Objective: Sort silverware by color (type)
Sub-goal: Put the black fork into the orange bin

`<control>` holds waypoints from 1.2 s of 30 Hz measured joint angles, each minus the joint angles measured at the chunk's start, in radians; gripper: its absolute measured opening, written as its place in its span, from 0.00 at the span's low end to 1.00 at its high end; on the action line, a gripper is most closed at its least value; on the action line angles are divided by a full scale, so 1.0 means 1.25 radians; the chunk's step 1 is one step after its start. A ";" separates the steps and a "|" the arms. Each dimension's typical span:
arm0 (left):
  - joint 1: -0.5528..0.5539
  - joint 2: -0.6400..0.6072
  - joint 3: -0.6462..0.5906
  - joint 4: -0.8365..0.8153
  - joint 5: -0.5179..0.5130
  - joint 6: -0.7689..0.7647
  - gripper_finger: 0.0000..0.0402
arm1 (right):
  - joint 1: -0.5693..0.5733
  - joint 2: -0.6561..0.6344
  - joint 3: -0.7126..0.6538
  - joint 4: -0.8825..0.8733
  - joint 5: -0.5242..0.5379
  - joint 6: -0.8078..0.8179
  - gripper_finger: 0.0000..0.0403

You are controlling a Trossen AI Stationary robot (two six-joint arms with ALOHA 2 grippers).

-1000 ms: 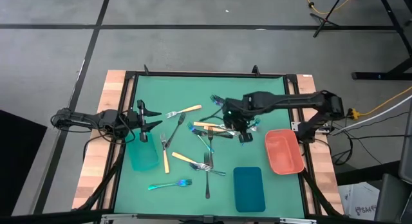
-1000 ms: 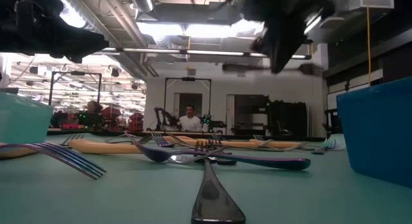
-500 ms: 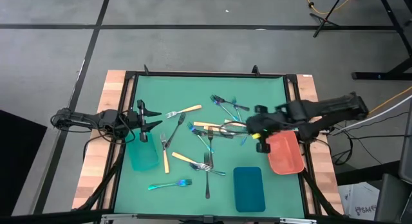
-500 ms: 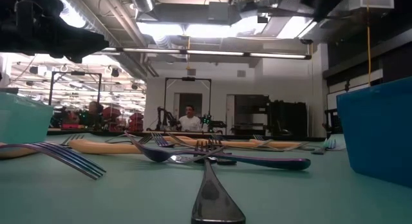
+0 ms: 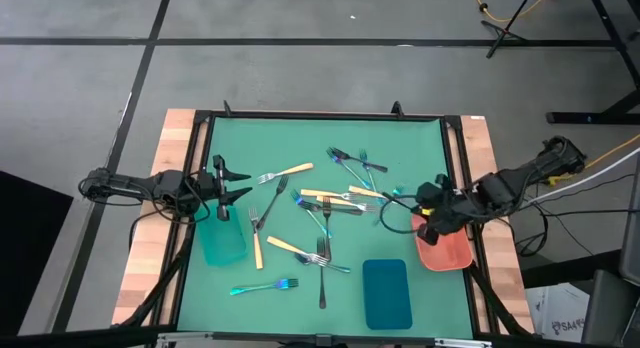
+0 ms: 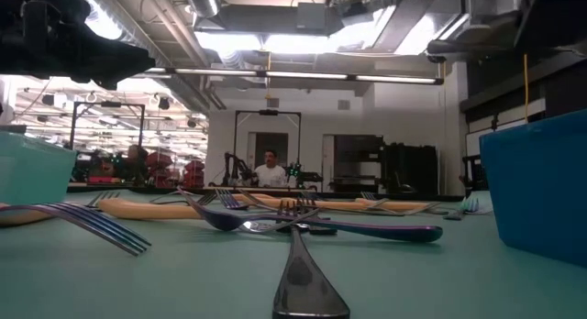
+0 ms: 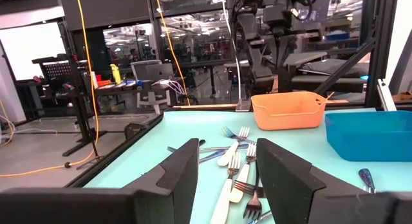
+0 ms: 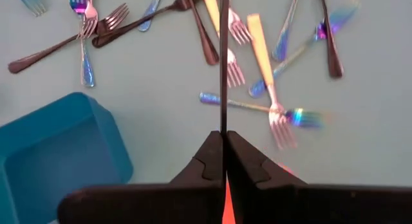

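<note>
Several slim forks and utensils lie scattered on the green mat (image 5: 320, 228): tan-handled, iridescent blue-teal and dark ones. My right gripper (image 5: 428, 216) hangs over the left edge of the salmon tray (image 5: 448, 246) and is shut on a dark utensil (image 8: 223, 63). My left gripper (image 5: 226, 188) waits open near the table's left edge, above the far end of the teal tray (image 5: 223, 243); its fingers (image 7: 187, 176) frame forks (image 7: 235, 169) lying farther across the mat. My right gripper pinches the dark utensil between its two fingers by one end (image 8: 223, 126). The utensil runs on along the fingers and sticks out well past their tips, seen edge-on. It is lifted clear of the mat and of the other silverware below.
A blue tray (image 5: 386, 293) stands near the table's near edge, right of the middle; it also shows as the blue tray (image 8: 58, 147) below my right gripper. The black frame (image 5: 320, 116) borders the mat. A person (image 6: 270, 172) sits far behind the table.
My right gripper has moved from the pile in the mat's middle toward the table's right edge, carrying the dark utensil clear of the mat, and now hangs over the salmon tray's left edge.
</note>
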 joint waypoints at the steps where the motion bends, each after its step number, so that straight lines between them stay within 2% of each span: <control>1: 0.000 0.000 0.000 0.000 0.000 0.000 0.38 | 0.012 -0.010 -0.010 0.000 0.006 0.024 0.00; 10: 0.000 0.000 0.000 0.000 0.000 0.000 0.38 | 0.115 -0.069 -0.088 -0.008 0.063 0.193 0.00; 16: 0.000 0.000 0.000 0.000 0.000 0.000 0.38 | 0.171 -0.075 -0.097 -0.082 0.066 0.307 0.00; 21: 0.000 0.000 0.000 0.000 0.000 0.000 0.38 | 0.227 -0.073 -0.097 -0.127 0.102 0.410 0.00; 25: 0.000 0.000 0.000 0.000 0.000 0.000 0.38 | 0.269 -0.069 -0.126 -0.119 0.146 0.492 0.00; 30: 0.000 0.000 0.000 0.000 0.000 0.000 0.38 | 0.313 -0.069 -0.211 -0.083 0.125 0.624 0.00; 36: 0.000 0.000 0.000 0.000 0.000 0.000 0.38 | 0.361 -0.069 -0.283 -0.006 0.111 0.669 0.00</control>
